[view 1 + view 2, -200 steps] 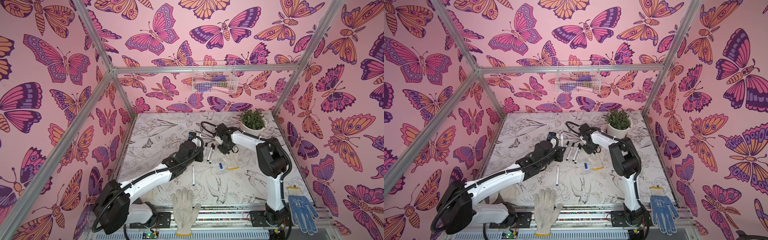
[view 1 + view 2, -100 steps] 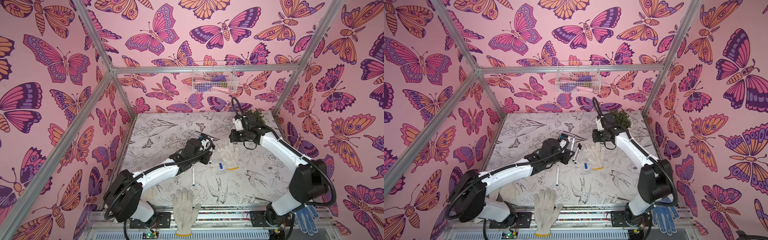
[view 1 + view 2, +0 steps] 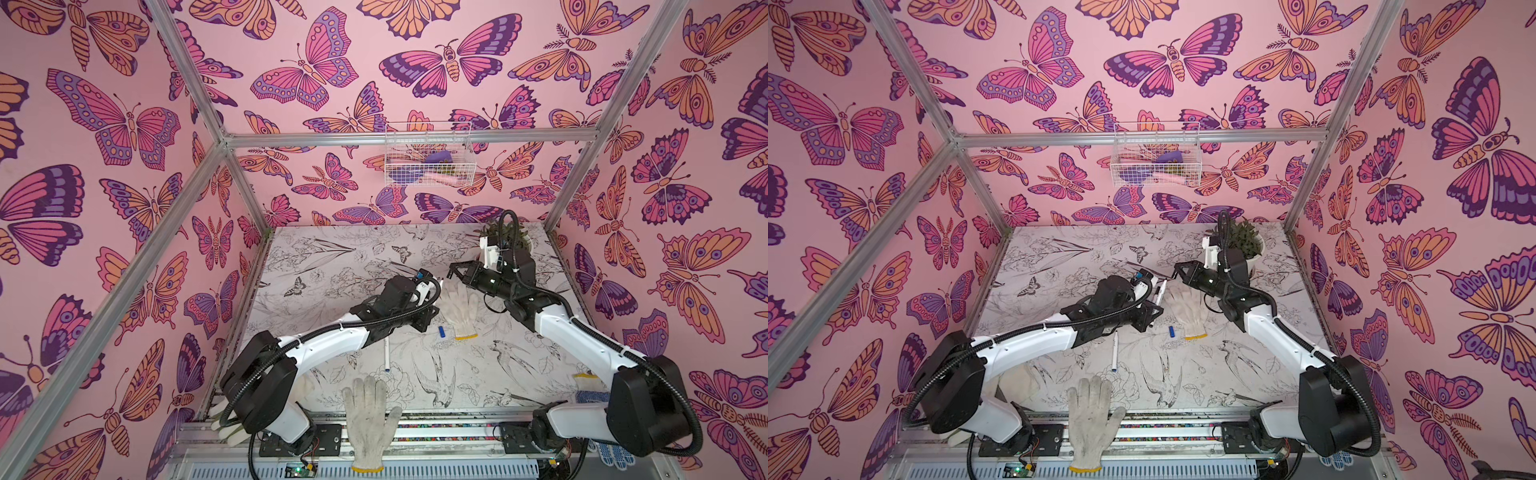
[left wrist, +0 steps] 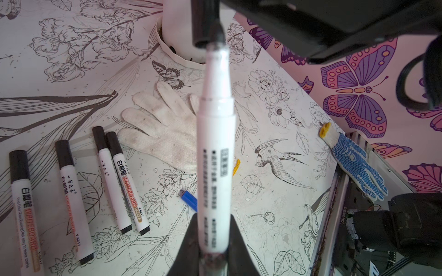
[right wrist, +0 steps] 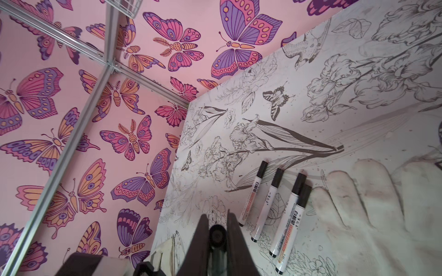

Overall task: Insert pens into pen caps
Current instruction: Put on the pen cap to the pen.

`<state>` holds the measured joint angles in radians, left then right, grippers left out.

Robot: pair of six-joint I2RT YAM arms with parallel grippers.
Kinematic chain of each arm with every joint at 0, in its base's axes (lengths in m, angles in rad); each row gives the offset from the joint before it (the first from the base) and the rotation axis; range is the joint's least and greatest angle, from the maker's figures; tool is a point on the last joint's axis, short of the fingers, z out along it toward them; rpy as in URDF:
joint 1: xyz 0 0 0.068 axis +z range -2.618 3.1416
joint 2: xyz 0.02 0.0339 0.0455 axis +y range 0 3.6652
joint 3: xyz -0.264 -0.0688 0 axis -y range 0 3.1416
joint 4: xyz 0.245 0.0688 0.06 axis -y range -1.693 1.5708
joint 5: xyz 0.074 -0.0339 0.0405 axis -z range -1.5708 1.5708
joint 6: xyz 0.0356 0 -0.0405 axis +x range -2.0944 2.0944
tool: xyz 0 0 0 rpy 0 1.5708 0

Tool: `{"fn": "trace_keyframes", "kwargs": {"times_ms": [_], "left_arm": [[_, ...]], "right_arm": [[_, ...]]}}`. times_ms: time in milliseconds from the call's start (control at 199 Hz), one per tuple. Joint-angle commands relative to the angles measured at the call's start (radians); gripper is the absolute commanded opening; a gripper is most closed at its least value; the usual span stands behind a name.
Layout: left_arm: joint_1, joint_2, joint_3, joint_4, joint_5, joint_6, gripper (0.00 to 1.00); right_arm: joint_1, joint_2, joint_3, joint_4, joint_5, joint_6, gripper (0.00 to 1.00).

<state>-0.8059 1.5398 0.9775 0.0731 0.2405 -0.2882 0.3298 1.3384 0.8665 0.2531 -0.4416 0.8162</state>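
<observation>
Two claws grip tight: left claw [image 4: 212,221] a smooth white pen [image 4: 215,124], right claw [image 5: 217,221] a black cap [image 5: 217,236].

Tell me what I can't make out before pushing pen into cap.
Pen tip: left wrist view, blurred; entry into black cap unclear.
Blue cap: left wrist view, partly behind held pen.
Loose pen: in a top view, far end under left arm.
Capped pens: both top views, mostly under that arm.

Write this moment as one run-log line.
left gripper: shut on white-barrelled marker pen; right gripper: shut on short black plastic cap; stage: pen tip beside cap, not inserted
</observation>
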Motion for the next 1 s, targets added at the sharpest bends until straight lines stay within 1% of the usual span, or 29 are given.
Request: {"fn": "trace_keyframes", "kwargs": {"times_ms": [0,100,166,286,371,517,768,999], "left_arm": [[-0.006,0.015,0.020,-0.019,0.006,0.021,0.00],[-0.008,0.016,0.023,-0.021,0.002,0.020,0.00],[-0.007,0.013,0.018,-0.022,-0.003,0.018,0.00],[-0.009,0.002,0.010,-0.021,-0.013,0.018,0.00],[-0.012,-0.003,0.009,-0.021,-0.020,0.021,0.00],[-0.016,-0.002,0.011,-0.023,-0.023,0.026,0.00],[-0.021,-0.004,0.010,-0.022,-0.029,0.027,0.00],[-0.021,-0.008,0.007,-0.022,-0.036,0.029,0.00]], "right_arm": [[0.008,-0.033,0.009,0.149,-0.048,0.056,0.00],[0.009,-0.035,0.020,0.168,-0.103,0.049,0.00],[0.009,-0.035,0.032,0.144,-0.129,0.034,0.00],[0.008,-0.027,0.060,0.044,-0.163,-0.016,0.00],[0.009,-0.019,0.056,0.034,-0.175,-0.026,0.00],[0.011,-0.005,0.052,0.040,-0.175,-0.024,0.00],[0.011,-0.021,0.057,-0.038,-0.142,-0.100,0.00],[0.011,-0.021,0.053,-0.054,-0.135,-0.117,0.00]]}}
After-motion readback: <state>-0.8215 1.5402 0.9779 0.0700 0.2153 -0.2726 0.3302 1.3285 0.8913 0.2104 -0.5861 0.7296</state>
